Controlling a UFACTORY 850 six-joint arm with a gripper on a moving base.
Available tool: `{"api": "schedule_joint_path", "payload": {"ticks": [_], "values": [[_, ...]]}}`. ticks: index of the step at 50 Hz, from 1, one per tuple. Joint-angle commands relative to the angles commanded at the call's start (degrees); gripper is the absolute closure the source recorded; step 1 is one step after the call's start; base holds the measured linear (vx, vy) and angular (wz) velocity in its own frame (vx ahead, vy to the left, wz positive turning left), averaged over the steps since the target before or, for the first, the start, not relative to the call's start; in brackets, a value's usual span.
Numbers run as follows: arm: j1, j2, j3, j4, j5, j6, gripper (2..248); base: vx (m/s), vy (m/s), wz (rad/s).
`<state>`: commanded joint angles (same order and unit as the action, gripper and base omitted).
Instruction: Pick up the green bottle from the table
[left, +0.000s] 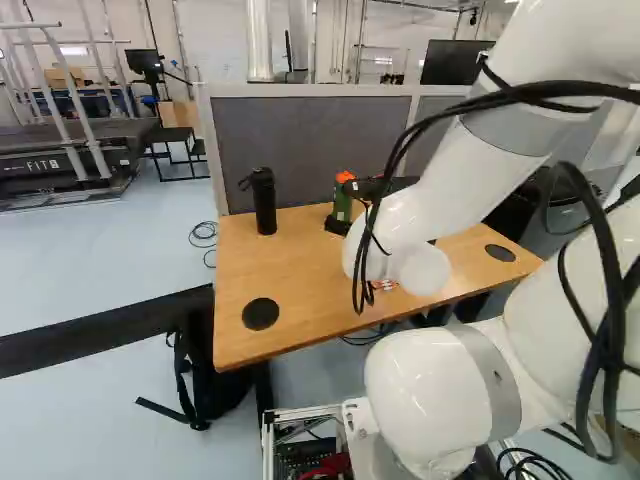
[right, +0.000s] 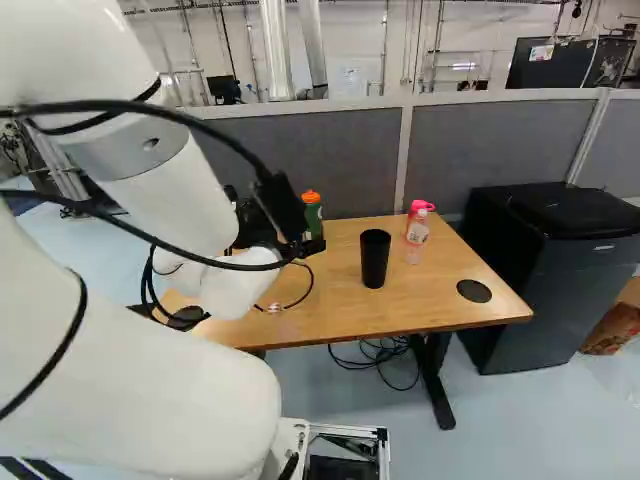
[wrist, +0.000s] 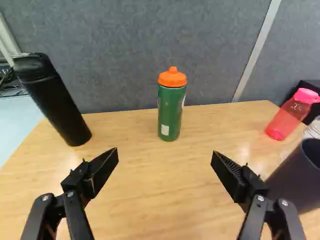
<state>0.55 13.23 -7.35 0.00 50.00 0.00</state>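
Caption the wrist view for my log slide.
Open hand, with the orange-capped green bottle standing ahead on the wooden table.

In the left base view, at the left edge, light capital letters stood on the dark treadmill. In the right base view, at the right, small print was on the black cabinet; right of the centre, the clear bottle had a label. The green bottle carried low a white label, too small for reading.
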Motion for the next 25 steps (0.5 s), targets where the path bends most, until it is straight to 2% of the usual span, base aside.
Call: {"api": "schedule_joint_path", "payload": {"ticks": [25], "values": [[1.1,-8.5,-7.8,0.0,0.0,0.0,3,0.014,0.003,-0.007]]}}
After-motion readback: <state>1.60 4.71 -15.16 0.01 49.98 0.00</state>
